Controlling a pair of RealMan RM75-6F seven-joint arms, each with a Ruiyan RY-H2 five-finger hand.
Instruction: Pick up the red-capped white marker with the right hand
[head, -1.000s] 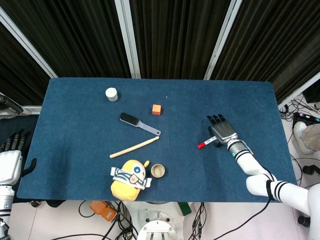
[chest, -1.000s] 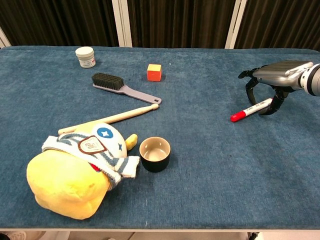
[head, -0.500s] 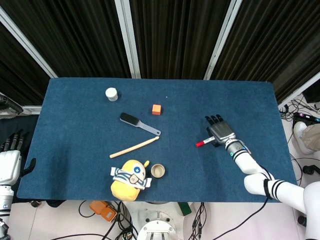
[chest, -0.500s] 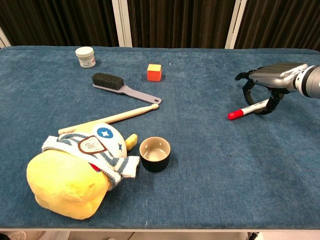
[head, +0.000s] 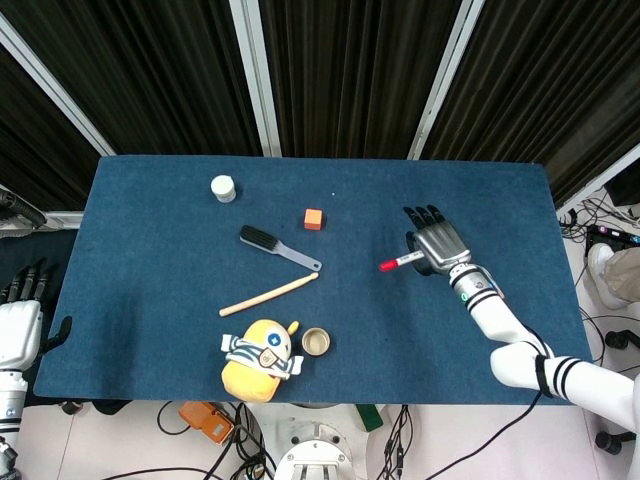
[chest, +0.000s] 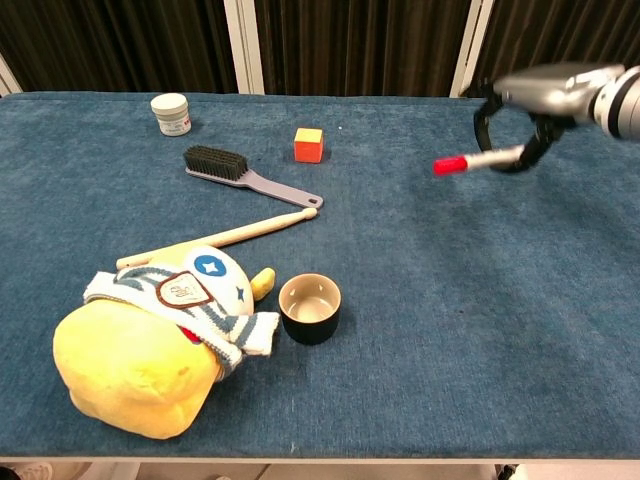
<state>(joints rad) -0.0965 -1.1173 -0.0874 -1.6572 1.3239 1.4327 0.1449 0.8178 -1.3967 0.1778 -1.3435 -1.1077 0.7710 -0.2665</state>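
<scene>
Right robot hand (chest: 530, 105) gripping marker (chest: 470, 160), now lifted off table (chest: 400, 300)

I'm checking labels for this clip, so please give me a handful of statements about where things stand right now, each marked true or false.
1. The right hand holds the red-capped white marker clear of the table. True.
2. The marker's red cap points toward the robot's right. False: it points toward its left, toward the orange cube.
3. The small cup stands upright beside the yellow plush toy. True.
4. The brush lies on top of the wooden stick. False: they lie apart.
5. The left hand grips the white jar. False: it sits off the table edge, holding nothing.
</scene>
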